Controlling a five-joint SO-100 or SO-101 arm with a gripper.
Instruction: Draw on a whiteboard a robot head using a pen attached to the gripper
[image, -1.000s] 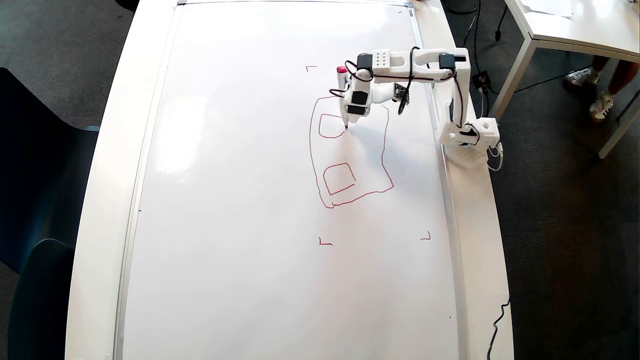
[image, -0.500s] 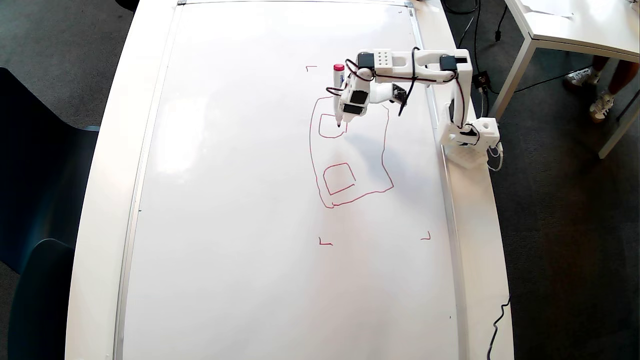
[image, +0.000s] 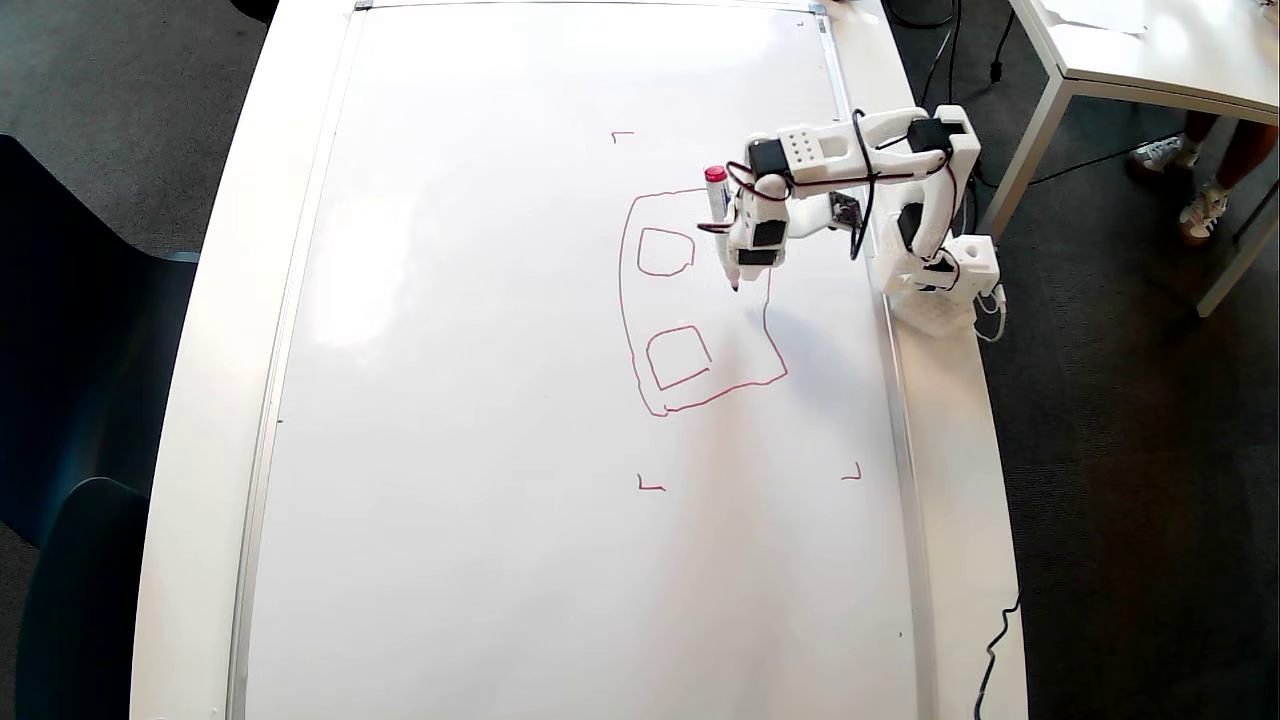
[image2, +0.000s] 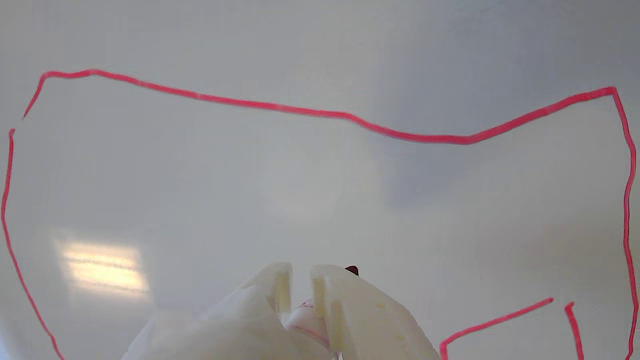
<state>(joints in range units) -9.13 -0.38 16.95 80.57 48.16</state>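
overhead view: the whiteboard (image: 480, 400) fills most of the white table (image: 200, 400). the arm's base (image: 940, 290) sits on the table rim at the board's 3 o'clock edge, with the arm reaching in over the board. the robot head (image: 625, 300) is a thin red outline lying toward 3 o'clock on the board; two small squares show inside it, one toward 12 o'clock and one toward 6 o'clock.

the gripper (image: 735, 262) is clamped on the pen (image: 718, 205) — red cap end toward 12 o'clock, dark tip toward 6 o'clock, tip above the board surface inside the outline near its 3 o'clock side.

wrist view: the two white fingers (image2: 272, 287) sit at 6 o'clock, nearly together, with the pen (image2: 305, 317) wedged between them and its dark tip peeking just past them. the red outline (image2: 350, 117) runs around the frame edges.

small red corner marks (image: 650, 485) lie apart from the drawing.
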